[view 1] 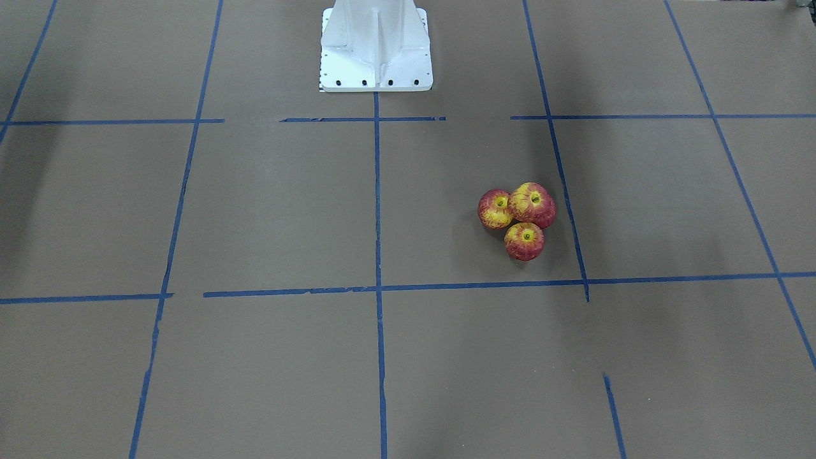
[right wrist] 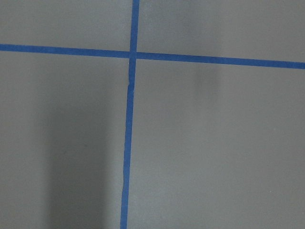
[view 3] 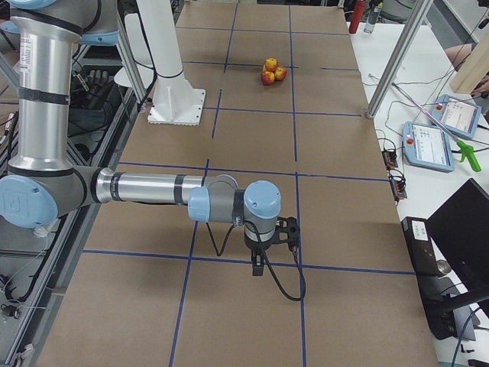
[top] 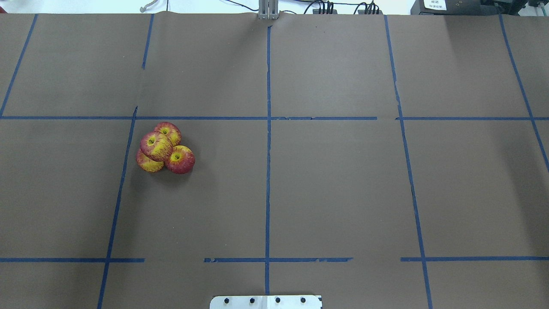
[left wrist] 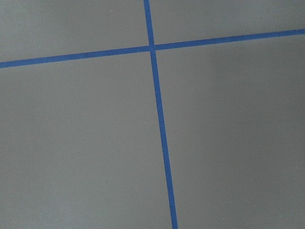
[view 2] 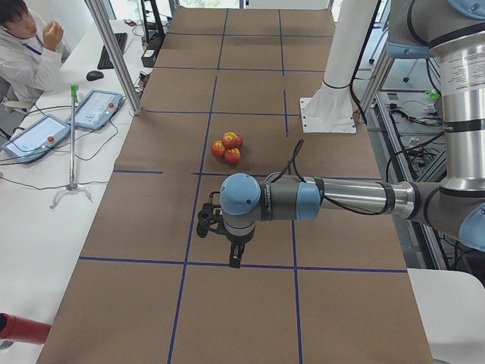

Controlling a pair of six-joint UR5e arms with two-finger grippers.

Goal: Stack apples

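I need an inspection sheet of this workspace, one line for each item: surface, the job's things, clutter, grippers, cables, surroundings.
surface: brown table cover with a blue tape grid, lying flat.
job's things: four apples in one cluster on the robot's left half; one sits on top of the other three.
clutter: nothing seen.
grippers: left gripper and right gripper hang over bare cover, far from the apples; open or shut cannot be told.
cables: a black cable loops below the right wrist; more cables lie beyond the table's far edge.
surroundings: white pedestal on the table; an operator and tablets at the side desk.
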